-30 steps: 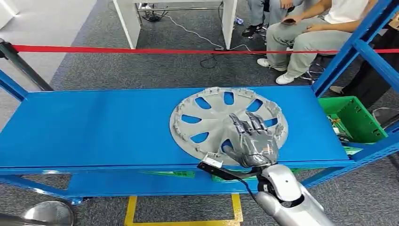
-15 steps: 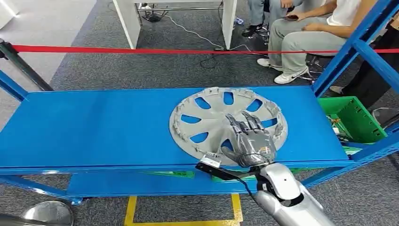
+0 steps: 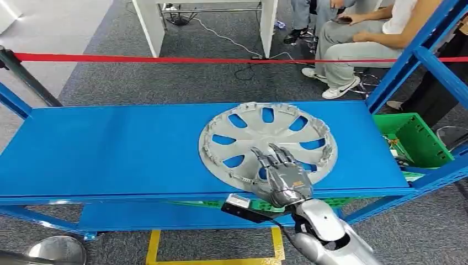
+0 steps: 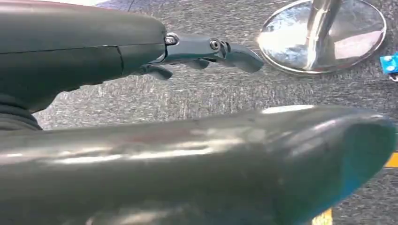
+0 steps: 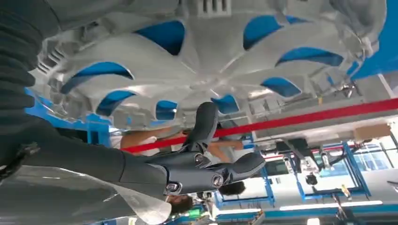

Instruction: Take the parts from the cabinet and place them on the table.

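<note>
Wheel cover: one item, grey, disc-shaped, with a ring of cut-out openings and small clips around the rim. It is laid flat on the blue shelf of the cabinet, right of the shelf's middle, its near edge close to the shelf's front lip. It has not yet been lifted.

Handling: the piece is judged to be light moulded plastic, stiff across the spokes but liable to flex when held by one edge. The rim clips are judged fragile and are best spared pressure. The smooth surface is likely to be slippery. Hold is best taken at the near rim, or through one of the openings, so that a spoke can be hooked.

Right hand: placed above the near part of the cover, fingers spread and extended toward its centre; nothing is grasped. Contact with the cover cannot be confirmed. In the right wrist view the cover is seen close beyond the extended fingers.

Left hand: hung low over grey carpet, fingers loosely extended, nothing held.

Also noted: a green crate beside the shelf; a red barrier tape; seated persons beyond it.
</note>
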Available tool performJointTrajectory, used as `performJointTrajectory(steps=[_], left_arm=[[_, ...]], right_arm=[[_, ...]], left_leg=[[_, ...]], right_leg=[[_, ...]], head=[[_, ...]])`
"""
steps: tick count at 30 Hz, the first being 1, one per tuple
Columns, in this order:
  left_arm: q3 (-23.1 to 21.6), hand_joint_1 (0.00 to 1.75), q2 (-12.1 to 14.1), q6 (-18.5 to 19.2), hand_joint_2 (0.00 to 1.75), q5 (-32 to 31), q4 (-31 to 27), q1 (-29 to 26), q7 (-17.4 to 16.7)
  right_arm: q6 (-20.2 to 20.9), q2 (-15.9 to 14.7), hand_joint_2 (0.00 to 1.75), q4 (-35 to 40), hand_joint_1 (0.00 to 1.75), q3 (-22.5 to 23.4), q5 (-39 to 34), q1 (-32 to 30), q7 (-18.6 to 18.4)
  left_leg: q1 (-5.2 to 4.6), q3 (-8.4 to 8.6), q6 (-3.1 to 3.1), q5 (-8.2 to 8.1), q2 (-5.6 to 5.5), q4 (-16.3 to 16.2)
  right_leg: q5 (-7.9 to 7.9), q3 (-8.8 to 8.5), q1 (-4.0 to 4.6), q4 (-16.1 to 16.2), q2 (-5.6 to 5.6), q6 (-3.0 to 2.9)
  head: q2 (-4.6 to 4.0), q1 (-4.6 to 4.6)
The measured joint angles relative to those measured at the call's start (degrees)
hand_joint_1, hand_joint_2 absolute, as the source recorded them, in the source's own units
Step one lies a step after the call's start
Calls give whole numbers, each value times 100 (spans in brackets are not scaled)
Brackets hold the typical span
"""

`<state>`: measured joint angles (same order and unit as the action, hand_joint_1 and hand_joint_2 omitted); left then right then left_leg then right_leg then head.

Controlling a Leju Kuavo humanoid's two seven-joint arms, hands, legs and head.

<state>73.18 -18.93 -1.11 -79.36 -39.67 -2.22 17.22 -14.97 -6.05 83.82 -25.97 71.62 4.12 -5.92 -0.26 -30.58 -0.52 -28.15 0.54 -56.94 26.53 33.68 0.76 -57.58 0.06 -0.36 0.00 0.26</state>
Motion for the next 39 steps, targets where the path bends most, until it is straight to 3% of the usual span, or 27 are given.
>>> performJointTrajectory(steps=[26,39], left_arm=[[114,0,221,-490,0,-105,761,224,247],[147,0,433,-765,0,-157,1296,293,323]], right_arm=[[326,-448,175,-472,0,-48,-227,-417,-46],[-118,-492,175,-1064,0,-63,-304,-304,-146]], left_leg=[[0,4,0,-1,0,0],[0,62,0,-18,0,0]], right_leg=[[3,-3,-1,1,-1,4],[19,-79,-1,10,-2,21]], head=[[0,0],[0,0]])
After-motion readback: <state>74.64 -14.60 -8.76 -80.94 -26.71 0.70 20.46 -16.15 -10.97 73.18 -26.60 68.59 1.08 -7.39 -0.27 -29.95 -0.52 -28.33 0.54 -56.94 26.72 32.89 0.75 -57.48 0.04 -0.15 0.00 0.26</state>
